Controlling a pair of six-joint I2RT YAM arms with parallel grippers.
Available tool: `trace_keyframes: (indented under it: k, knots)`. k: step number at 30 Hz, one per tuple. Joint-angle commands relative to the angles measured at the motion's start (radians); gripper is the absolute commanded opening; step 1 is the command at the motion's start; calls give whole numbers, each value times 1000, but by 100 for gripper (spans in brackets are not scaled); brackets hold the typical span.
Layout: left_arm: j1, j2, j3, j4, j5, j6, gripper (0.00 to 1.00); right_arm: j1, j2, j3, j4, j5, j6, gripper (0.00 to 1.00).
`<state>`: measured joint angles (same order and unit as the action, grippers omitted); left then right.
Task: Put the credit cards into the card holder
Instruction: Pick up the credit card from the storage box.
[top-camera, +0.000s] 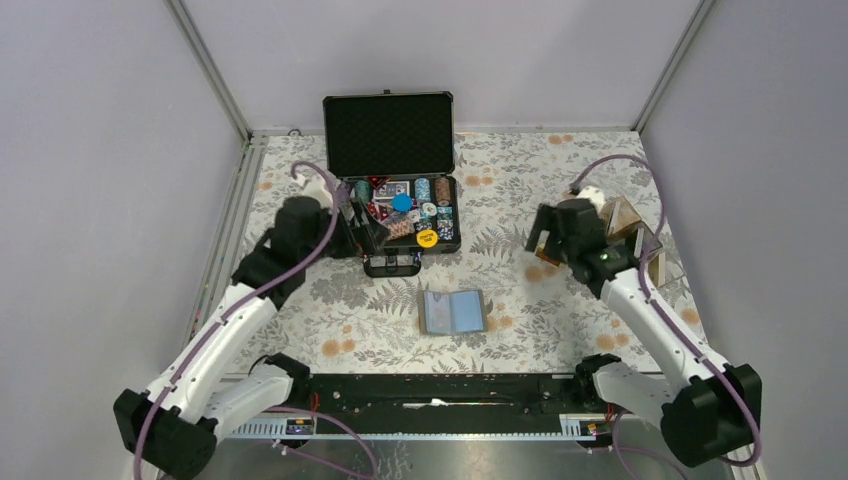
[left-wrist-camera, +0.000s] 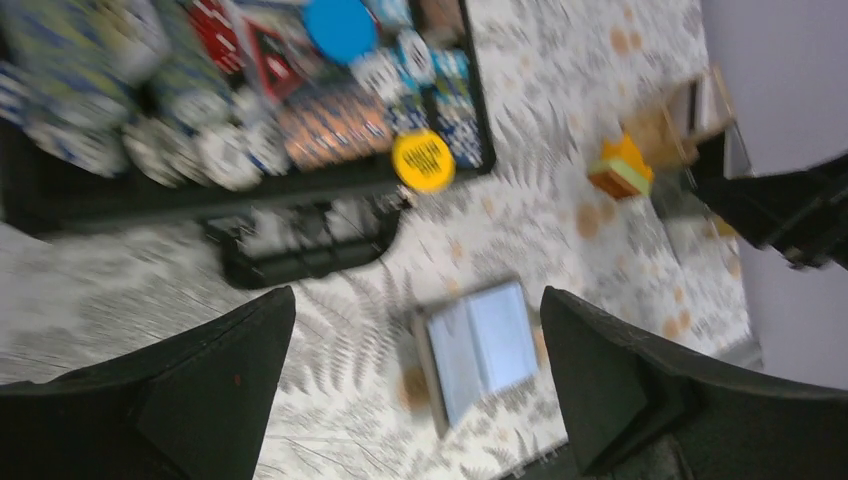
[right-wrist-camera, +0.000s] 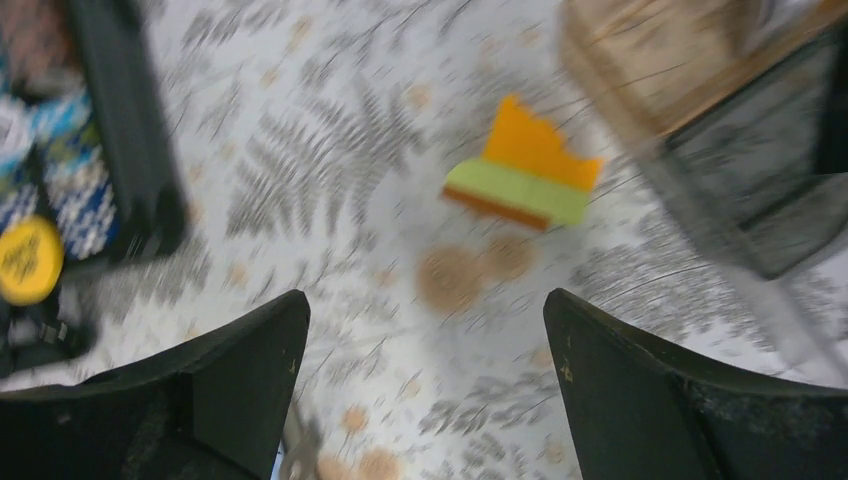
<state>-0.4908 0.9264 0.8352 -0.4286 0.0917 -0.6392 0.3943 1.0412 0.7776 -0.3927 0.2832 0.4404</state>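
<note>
The bench, covered in a fern-and-flower printed cloth, fills the top view. At its 12 o'clock side a large black chip case stands with the lid up, its tray full of poker chips and card packs. The left tool hangs at the case's 8 o'clock corner. In the left wrist view its fingers are spread wide with nothing between them. The right tool is at the bench's 3 o'clock side, its fingers likewise parted and empty. Just beside it, further toward 3 o'clock, sits a clear brownish acrylic box. The flat grey bifold card holder lies open near the bench's middle, at 6 o'clock from the case, showing one dull panel and one light blue. The orange and green plastic credit cards lie in a small fanned stack on the cloth at 10 o'clock of the box, well apart from the card holder. A round yellow chip rests at the tray's 5 o'clock corner.
</note>
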Motion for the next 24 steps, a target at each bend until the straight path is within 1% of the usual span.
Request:
trace_keyframes:
  k: [1,3,4,6,7,12,15,17,21,22,24]
  knots:
    - [168,57,139,-140,63,235,98,-198,63,97,-10,-59,-75,92]
    - [202,80,176,-156,-14,304,98,-283,100,121,4,-68,-75,85]
    - [208,90,189,-164,-68,346,99,-325,116,129,18,-67,-77,84]
    - [211,111,213,-181,-247,395,99,-405,147,145,25,-64,-78,81]
    - [214,120,216,-183,-279,407,99,-450,159,148,32,-64,-80,81]
    - [241,173,198,-165,-306,427,99,-602,207,142,72,-26,-100,75]
    - [241,200,197,-166,-310,435,99,-673,243,130,101,0,-102,73]
    - [241,207,196,-166,-323,435,99,-707,266,137,102,-10,-112,72]
    - [235,215,190,-160,-330,440,99,-729,284,137,116,11,-142,70]
    - [233,215,190,-160,-333,441,99,-739,294,138,128,1,-148,68]
    - [232,212,188,-160,-334,441,99,-759,328,158,135,-29,-163,59]
